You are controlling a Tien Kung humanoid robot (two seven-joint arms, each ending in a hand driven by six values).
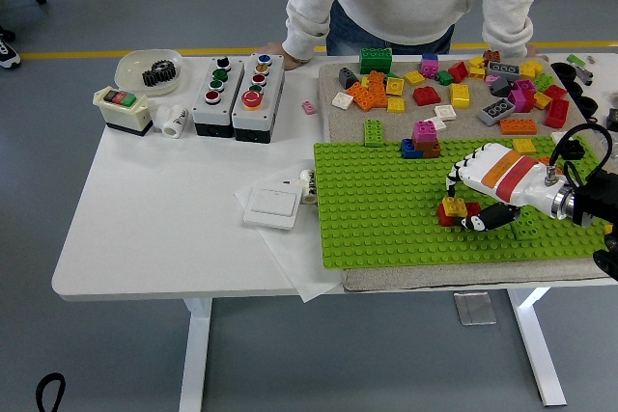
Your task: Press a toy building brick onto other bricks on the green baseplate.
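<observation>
1. Head view: right hand (480,202), white shell with orange and red stripes, fingers curled down around the small yellow plastic brick (454,206).
2. Yellow brick sits atop the red plastic bricks (446,218) on the green studded baseplate (386,209), near the plate's middle.
3. Risk: off-centre pressure tilts the brick, so the studs fail to seat.
4. Risk: the baseplate slides on the beige mat (406,279) under a sideways push.
5. Left hand: absent.

A yellow brick (454,206) on red bricks (470,210), green baseplate (386,209), white hand (483,202) with orange-red stripes.
</observation>
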